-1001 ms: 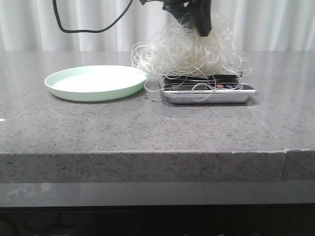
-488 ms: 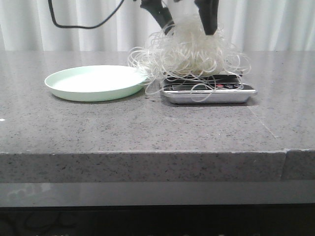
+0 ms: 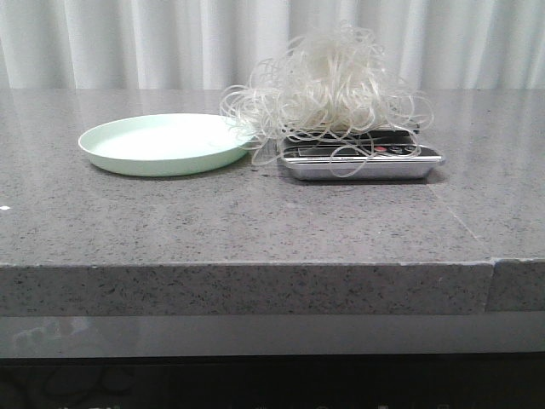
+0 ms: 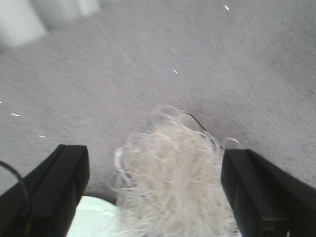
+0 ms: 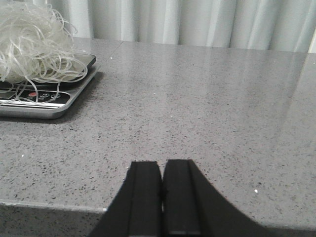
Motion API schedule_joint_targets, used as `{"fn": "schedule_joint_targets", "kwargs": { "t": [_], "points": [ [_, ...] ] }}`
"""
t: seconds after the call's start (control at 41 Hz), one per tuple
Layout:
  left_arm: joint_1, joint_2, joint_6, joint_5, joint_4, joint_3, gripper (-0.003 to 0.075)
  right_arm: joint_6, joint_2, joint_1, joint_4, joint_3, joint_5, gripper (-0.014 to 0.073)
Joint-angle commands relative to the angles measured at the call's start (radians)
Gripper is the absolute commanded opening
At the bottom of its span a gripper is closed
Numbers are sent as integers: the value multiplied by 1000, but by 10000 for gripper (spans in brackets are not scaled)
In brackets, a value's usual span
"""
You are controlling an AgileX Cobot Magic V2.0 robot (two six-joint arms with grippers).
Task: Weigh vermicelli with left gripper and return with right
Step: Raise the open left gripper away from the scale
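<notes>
Vermicelli (image 3: 328, 85) heaped on scale (image 3: 362, 160) — tangle, no clear axis.

You're looking at a grey speckled stone counter (image 3: 255, 221) running the full width, with a thick front edge and a seam showing toward its right end. White pleated curtains (image 3: 128, 43) are hanging behind it, wall to wall. Soft even light is reflecting off the countertop. Below the edge it's going dark.
</notes>
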Motion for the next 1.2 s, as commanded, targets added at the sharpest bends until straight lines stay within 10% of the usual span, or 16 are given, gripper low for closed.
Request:
{"fn": "schedule_joint_targets", "kwargs": {
  "t": [0.0, 0.439, 0.61, 0.903, 1.172],
  "points": [
    [24, -92, -9, -7, 36, -30, 596, -6, -17, -3, -6, -8, -83, 151],
    [187, -362, 0, -50, 118, 433, 416, -6, -17, -3, -6, -8, -83, 151],
    [266, -555, -19, -215, 93, 753, 393, -6, -17, -3, -6, -8, -83, 151],
    [373, -965, -28, -560, 95, 1350, 133, -6, -17, -3, -6, -8, -85, 151],
    [428, -1282, -28, -742, 103, 1783, 138, -6, -17, -3, -6, -8, -166, 151]
  ]
}}
